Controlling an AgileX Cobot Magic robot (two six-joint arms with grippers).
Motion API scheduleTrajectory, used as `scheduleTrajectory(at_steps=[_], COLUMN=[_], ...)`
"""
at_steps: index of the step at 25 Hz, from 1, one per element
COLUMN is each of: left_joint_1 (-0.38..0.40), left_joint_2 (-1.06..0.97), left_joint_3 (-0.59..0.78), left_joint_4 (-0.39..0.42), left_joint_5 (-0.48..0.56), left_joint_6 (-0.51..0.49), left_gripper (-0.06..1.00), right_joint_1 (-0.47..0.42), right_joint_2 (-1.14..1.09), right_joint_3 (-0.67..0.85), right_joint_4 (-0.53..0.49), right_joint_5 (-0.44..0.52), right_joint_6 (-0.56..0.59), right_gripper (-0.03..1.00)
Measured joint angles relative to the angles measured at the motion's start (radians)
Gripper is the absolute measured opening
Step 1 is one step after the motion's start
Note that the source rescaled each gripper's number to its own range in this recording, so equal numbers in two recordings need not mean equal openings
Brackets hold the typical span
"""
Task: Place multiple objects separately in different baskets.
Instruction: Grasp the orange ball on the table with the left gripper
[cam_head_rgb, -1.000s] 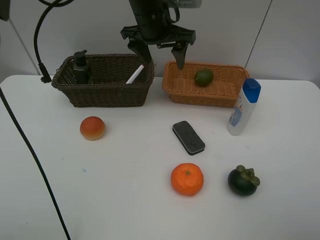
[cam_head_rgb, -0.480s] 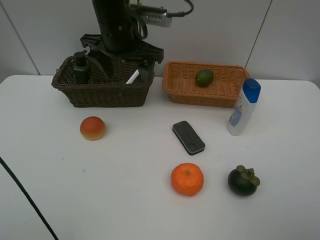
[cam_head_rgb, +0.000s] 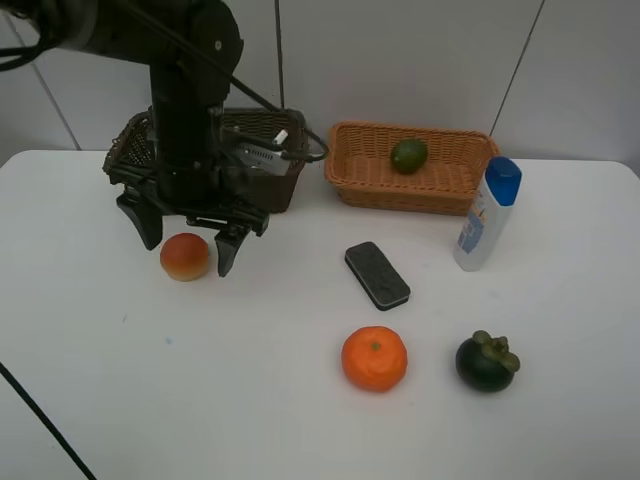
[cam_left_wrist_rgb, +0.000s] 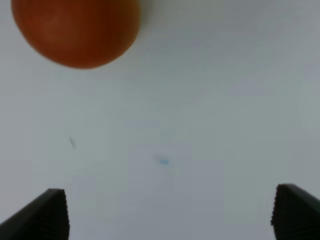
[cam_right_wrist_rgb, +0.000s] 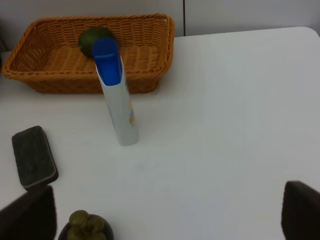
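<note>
Above the red-orange fruit (cam_head_rgb: 185, 257), my left pincer (cam_head_rgb: 187, 238) hangs wide open, empty; the fruit lies off-centre, toward one jaw.

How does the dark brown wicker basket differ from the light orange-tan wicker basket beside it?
The dark brown wicker basket is darker and deeper; the light orange-tan wicker basket is paler and shallower. The tan one sits in full view holding a round green fruit; the brown one is partly hidden behind the robot's arm. Both are woven rectangles.
</note>
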Motion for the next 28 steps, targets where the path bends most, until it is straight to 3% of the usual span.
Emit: scheduleTrajectory(at_steps=[5,10,15,28], left_joint_1=[0.091,0.155,0.158,0.164], left_joint_2=[0.000,0.000,0.010,0.103], left_joint_3=[0.079,0.148,0.158,0.158], left_joint_4=[-0.008,-0.009,0.006,0.028], left_joint_5=[-0.099,-0.270,-0.397,-0.553], left_joint_6=[0.007,0.084,0.120,0.121], left_gripper=[1.00,1.00,1.00,1.00], right_joint_1=[0.000,0.000,0.000,0.000], right_joint_2=[0.000,0.000,0.000,0.000], right_joint_3=[0.000,0.000,0.000,0.000], right_joint_4=[0.000,0.000,0.000,0.001], right_joint_5=[0.000,0.000,0.000,0.000], right_joint_6=[0.000,0.000,0.000,0.000], right_gripper=[1.00,1.00,1.00,1.00])
